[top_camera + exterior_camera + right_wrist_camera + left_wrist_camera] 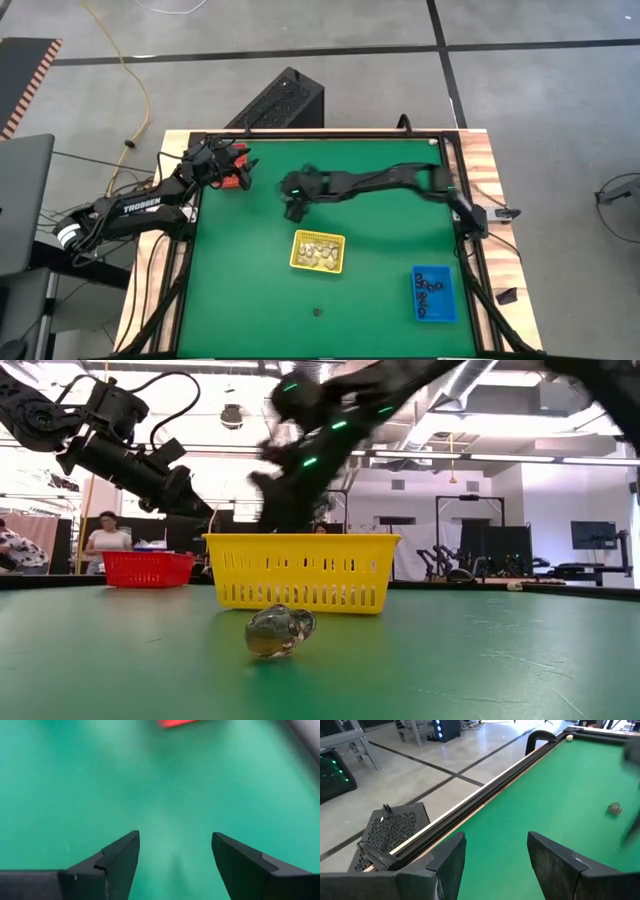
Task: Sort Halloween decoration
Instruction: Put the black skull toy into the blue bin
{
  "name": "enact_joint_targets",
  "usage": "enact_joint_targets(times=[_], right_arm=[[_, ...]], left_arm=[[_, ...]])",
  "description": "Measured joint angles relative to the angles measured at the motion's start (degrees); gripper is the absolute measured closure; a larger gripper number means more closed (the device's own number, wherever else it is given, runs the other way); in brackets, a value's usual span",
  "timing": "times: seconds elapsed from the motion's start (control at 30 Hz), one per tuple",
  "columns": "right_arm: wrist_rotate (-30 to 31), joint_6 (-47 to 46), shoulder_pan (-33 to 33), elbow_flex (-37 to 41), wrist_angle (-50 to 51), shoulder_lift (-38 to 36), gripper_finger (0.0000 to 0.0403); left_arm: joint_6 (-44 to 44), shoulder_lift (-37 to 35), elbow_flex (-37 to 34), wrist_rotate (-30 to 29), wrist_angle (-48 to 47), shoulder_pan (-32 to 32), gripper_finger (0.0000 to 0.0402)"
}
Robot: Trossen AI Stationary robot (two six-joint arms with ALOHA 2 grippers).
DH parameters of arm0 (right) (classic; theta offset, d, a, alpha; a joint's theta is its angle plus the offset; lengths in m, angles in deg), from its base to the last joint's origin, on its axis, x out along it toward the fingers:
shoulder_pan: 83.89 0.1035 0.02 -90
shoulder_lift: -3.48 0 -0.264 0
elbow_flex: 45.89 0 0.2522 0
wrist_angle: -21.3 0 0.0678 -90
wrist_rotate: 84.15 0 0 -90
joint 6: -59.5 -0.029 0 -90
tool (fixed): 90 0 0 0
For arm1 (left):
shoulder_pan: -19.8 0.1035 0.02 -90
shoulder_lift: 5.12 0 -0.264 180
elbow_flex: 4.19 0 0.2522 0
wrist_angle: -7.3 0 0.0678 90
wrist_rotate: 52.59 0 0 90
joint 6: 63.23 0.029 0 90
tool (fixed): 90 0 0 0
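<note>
Nearest the table's front edge, in front of the yellow slotted plastic basket point(318, 251), one small round dark trinket point(317, 311) is lying loose on the green felt table point(240, 290); cream trinkets point(320, 250) are filling that basket, black ones point(431, 290) the blue tray point(433, 294) to its right; behind the basket the right gripper point(293, 208) is hanging with fingers spread and empty; the left gripper point(243, 162), likewise parted, is waiting over the red tray point(237, 181); apparently between picks, the right arm needs to reach forward past the basket.

three trays point(318, 252), two pincers point(292, 212), a few loose trinkets point(317, 311)
</note>
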Motion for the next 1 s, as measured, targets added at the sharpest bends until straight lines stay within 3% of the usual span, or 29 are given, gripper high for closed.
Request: enact_joint_targets(times=[0.13, 0.23, 0.33, 0.43, 0.63, 0.8, 1.0], right_arm=[[8.9, -4.0, 0.3, 21.0, -9.6, -16.1, 0.0121], [13.0, -7.2, 0.6, 38.8, -25.9, -26.2, 0.0121], [13.5, -10.3, 0.7, 53.5, -44.8, -30.6, 0.0121], [13.8, -11.5, 0.1, 62.8, -57.8, -29.8, 0.0121], [14.5, -8.8, -1.5, 66.4, -69.5, -21.9, 0.0121], [20.5, -6.8, -1.5, 66.4, -76.8, -15.5, 0.0121], [19.3, -8.8, -1.8, 65.8, -80.6, -9.9, 0.0121]], left_arm=[[-0.3, 0.0, 0.0, 0.3, -0.7, 0.0, 0.0198], [-0.6, 0.0, 0.0, 0.3, -0.9, 0.0, 0.0198], [-1.7, 0.0, 0.0, 0.4, -0.6, 0.0, 0.0198], [-2.5, 0.0, 0.0, 0.4, -0.3, 0.0, 0.0198], [-2.9, 0.0, 0.0, 0.4, 0.4, 0.0, 0.0198], [-3.0, 0.0, 0.0, 0.4, 0.4, -0.1, 0.0198], [-2.5, 0.0, 0.0, 0.4, 0.4, -0.1, 0.0198]])
